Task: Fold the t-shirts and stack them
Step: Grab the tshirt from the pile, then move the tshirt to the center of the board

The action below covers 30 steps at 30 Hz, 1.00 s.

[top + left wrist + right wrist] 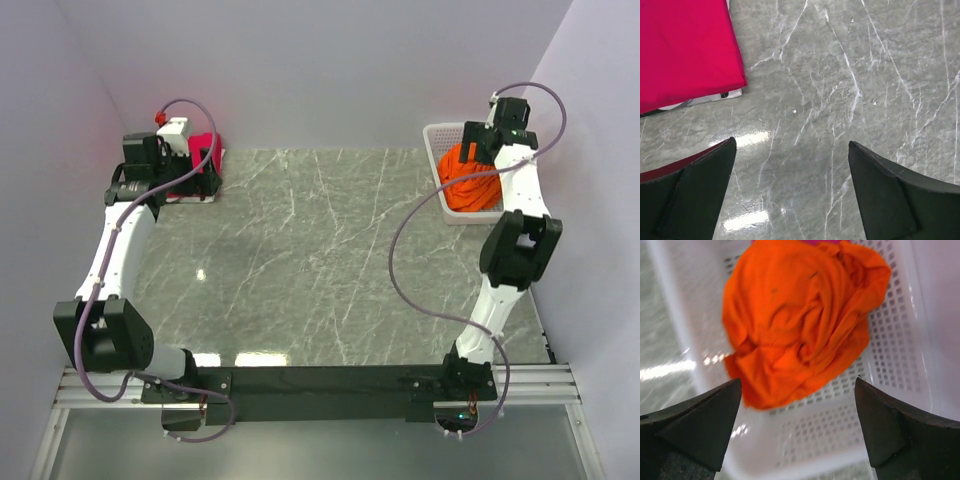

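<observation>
A bright orange t-shirt lies crumpled in the white lattice basket at the far right. My right gripper hovers open above the basket's near wall, with nothing between its fingers. A sliver of crimson-pink cloth shows behind the orange shirt. At the far left lies a flat, folded crimson-pink t-shirt. My left gripper stands open over bare table just beside that shirt's corner.
The table is grey marble-patterned, with lilac walls close on the left, back and right. A white and black sheet peeks out from under the pink shirt's edge. The basket sits against the right wall.
</observation>
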Motion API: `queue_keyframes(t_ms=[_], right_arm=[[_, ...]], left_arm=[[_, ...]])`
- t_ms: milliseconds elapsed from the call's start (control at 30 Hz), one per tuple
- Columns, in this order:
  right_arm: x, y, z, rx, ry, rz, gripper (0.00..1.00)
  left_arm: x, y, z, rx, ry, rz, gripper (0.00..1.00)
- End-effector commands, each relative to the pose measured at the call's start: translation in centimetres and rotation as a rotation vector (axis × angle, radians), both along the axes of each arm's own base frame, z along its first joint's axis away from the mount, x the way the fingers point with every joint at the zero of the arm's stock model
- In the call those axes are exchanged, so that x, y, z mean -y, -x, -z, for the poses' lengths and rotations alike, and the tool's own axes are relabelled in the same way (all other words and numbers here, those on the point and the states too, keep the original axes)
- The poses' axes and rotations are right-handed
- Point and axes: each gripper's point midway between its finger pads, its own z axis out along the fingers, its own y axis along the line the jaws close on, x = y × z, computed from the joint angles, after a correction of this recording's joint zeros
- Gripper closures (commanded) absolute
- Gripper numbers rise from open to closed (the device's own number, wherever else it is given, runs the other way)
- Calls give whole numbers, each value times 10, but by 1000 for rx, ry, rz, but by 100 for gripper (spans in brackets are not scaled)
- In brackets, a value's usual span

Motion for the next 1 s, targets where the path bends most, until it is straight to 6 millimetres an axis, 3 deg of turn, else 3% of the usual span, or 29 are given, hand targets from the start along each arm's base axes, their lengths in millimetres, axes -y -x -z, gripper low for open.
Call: queue_keyframes(t_ms=[0, 33, 100, 167, 200, 267, 300, 333, 367, 400, 433, 467, 500, 533, 600, 633, 667, 700, 800, 833, 900, 967], right_arm=[[25, -28, -2, 51, 59, 83, 0], [31, -35, 15, 37, 67, 99, 0], [41, -48, 23, 71, 97, 124, 0], [40, -59, 42, 58, 91, 99, 0], [40, -64, 61, 33, 80, 95, 0], [43, -73, 65, 38, 82, 98, 1], [45, -75, 82, 7, 83, 103, 3], [48, -76, 84, 6, 83, 106, 11], [48, -76, 85, 2, 81, 105, 38], [49, -75, 84, 6, 75, 108, 50], [45, -74, 69, 33, 58, 95, 60], [44, -70, 63, 36, 46, 88, 80], [43, -67, 52, 50, 36, 90, 89], [42, -62, 20, 99, 40, 92, 99], [39, -52, -13, 140, 43, 92, 100], [34, -36, -70, 232, 59, 86, 100], [33, -29, -83, 253, 64, 89, 100], [30, -17, -117, 319, 76, 92, 100], [23, 0, -152, 378, 69, 79, 100], [19, 11, -173, 417, 70, 76, 100], [14, 21, -194, 459, 71, 69, 100], [10, 37, -228, 532, 88, 65, 100]], left_arm=[[3, -5, -10, 9, 4, 13, 0], [0, -5, -5, -3, -5, 1, 0], [-3, -5, -1, -12, -20, -14, 1], [-9, -2, 4, -21, -62, -19, 1], [-10, -1, 5, -21, -76, -19, 0], [-14, 1, 6, -28, -93, -29, 1], [-16, 1, 6, -27, -105, -29, 0], [-16, 2, 4, -24, -110, -30, 1], [-18, 3, 4, -24, -121, -37, 1], [-19, 2, 4, -22, -126, -42, 1], [-20, 3, 2, -17, -128, -45, 1], [-21, 2, 1, -12, -125, -50, 1], [-19, 3, 1, -11, -120, -46, 1], [-18, 3, 0, -5, -116, -42, 1], [-13, 4, -1, 1, -95, -25, 0], [-10, 4, -2, 4, -78, -18, 1], [-9, 4, -3, 4, -70, -16, 1], [-7, 4, -5, 12, -65, -10, 1], [-5, 4, -7, 17, -50, -5, 1], [-4, 5, -10, 29, -48, -3, 1], [-3, 6, -10, 31, -40, -2, 1], [-3, 7, -12, 38, -37, -3, 1]])
